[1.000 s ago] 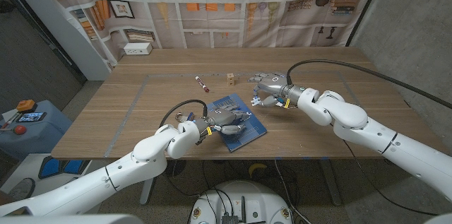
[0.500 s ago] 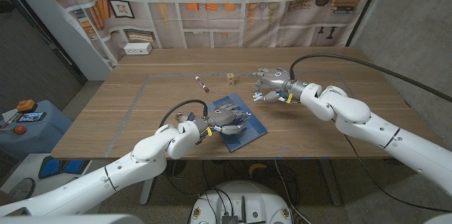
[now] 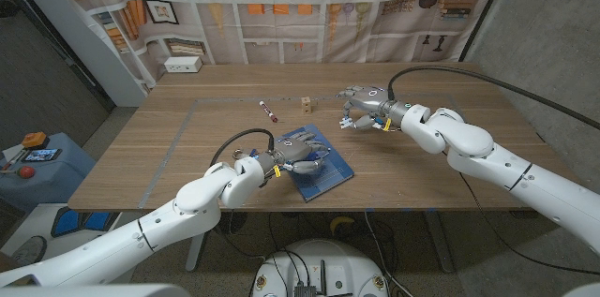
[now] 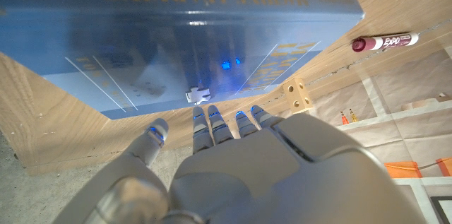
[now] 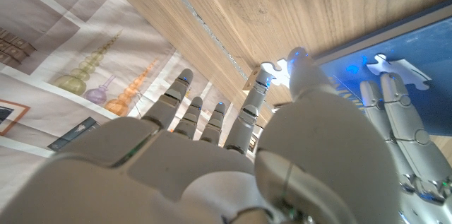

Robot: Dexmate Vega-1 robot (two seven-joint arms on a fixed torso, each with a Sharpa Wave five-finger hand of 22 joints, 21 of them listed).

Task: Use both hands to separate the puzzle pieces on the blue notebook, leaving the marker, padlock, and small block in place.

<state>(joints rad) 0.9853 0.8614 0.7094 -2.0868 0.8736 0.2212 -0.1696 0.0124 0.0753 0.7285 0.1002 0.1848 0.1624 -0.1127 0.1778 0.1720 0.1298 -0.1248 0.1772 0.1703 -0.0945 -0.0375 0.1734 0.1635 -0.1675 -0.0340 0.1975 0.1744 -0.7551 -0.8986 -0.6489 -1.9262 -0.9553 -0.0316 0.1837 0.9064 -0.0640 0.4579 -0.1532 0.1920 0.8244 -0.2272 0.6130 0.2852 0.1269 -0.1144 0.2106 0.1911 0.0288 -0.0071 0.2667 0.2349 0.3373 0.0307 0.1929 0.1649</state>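
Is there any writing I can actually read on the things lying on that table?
"EXPO": on the marker, seen in the left wrist view.
Gold lettering along the blue notebook edge: upside down and blurred, not readable.
Small block: no writing visible.
Wall backdrop prints: too small to read.

One white puzzle piece (image 4: 199, 95) lies flat on the blue notebook (image 3: 323, 175), while another white piece (image 5: 277, 73) is pinched just beyond the notebook's edge.
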